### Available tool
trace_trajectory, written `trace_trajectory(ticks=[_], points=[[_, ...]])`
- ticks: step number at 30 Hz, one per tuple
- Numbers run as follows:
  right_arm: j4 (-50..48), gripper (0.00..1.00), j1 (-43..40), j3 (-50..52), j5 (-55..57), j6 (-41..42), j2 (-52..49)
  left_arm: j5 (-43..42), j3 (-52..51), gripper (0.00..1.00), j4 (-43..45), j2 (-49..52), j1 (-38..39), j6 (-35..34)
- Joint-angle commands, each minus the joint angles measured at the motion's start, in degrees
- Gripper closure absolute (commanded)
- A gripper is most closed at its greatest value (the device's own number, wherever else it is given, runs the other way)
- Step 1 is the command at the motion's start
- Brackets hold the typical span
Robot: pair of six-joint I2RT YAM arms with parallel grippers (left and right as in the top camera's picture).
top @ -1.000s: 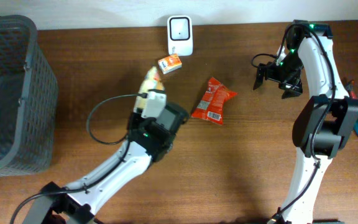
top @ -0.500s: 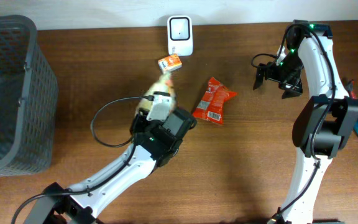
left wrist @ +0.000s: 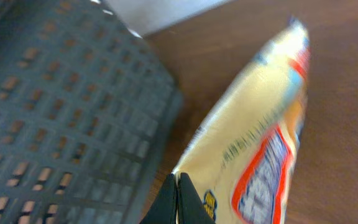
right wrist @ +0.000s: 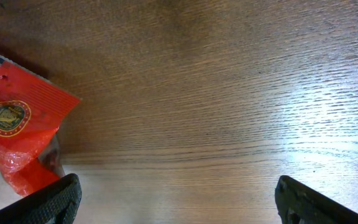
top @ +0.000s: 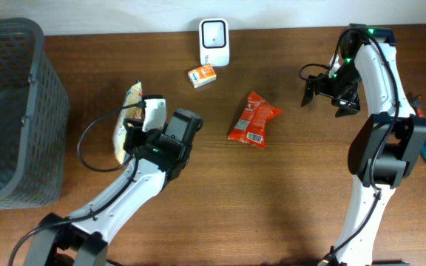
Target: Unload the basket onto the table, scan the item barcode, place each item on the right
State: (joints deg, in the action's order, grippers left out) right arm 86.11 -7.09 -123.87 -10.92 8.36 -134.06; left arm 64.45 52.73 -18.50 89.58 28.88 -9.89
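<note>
- Seems mid-carry: grips the yellow packet (top: 126,122) in the clenched left pincer (left wrist: 178,194), over the desk (top: 287,192), just beside the basket (top: 50,96) and well apart from the white scanner (top: 214,33).
- Cannot tell whether scanned yet. If not, calls for swinging over to the scanner and turning the barcode face toward its window. If so, calls for clearing the basket rim, then letting go.
- Holds the right pincer (top: 324,94) released and empty, near the red packet (top: 254,120).
- From the left wrist view, looks like a soft pillow bag: pale yellow, a red-bordered panel with blue print, edge pinched at the pincer tips.
- Probably floppy, so worth presenting flat for a clean read.
- No barcode made out on the yellow packet in any view.
</note>
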Motion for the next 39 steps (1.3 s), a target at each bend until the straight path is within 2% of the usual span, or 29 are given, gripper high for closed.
trace_trajectory(ticks=[1, 8, 13, 17, 22, 25, 28, 30, 39], points=[[0.0, 0.02, 0.0, -0.9, -0.7, -0.4, 1.6, -4.7, 0.9, 1.00, -0.7, 4.4, 0.9, 0.6], [0.0, 0.01, 0.0, -0.9, -0.7, -0.4, 1.6, -7.6, 0.9, 1.00, -2.8, 7.0, 7.6, 0.6], [0.0, 0.02, 0.0, -0.9, -0.7, -0.4, 1.6, -17.2, 0.9, 1.00, -2.6, 7.0, 14.7, 0.5], [0.0, 0.02, 0.0, -0.9, -0.7, -0.4, 1.6, -17.5, 0.9, 1.00, -2.6, 7.0, 18.5, 0.6], [0.0, 0.02, 0.0, -0.9, -0.7, -0.4, 1.6, -17.2, 0.9, 1.00, -2.8, 7.0, 19.6, 0.6], [0.0, 0.02, 0.0, -0.9, -0.7, -0.4, 1.6, -7.1, 0.9, 1.00, -3.1, 7.0, 19.2, 0.6], [0.0, 0.02, 0.0, -0.9, -0.7, -0.4, 1.6, 14.4, 1.1, 1.00, -3.0, 7.0, 17.5, 1.1], [0.0, 0.02, 0.0, -0.9, -0.7, -0.4, 1.6, 23.3, 1.2, 1.00, -2.6, 7.0, 15.1, 1.9], [0.0, 0.02, 0.0, -0.9, -0.7, -0.4, 1.6, 23.3, 1.2, 1.00, 0.7, 7.0, -3.0, 1.9]])
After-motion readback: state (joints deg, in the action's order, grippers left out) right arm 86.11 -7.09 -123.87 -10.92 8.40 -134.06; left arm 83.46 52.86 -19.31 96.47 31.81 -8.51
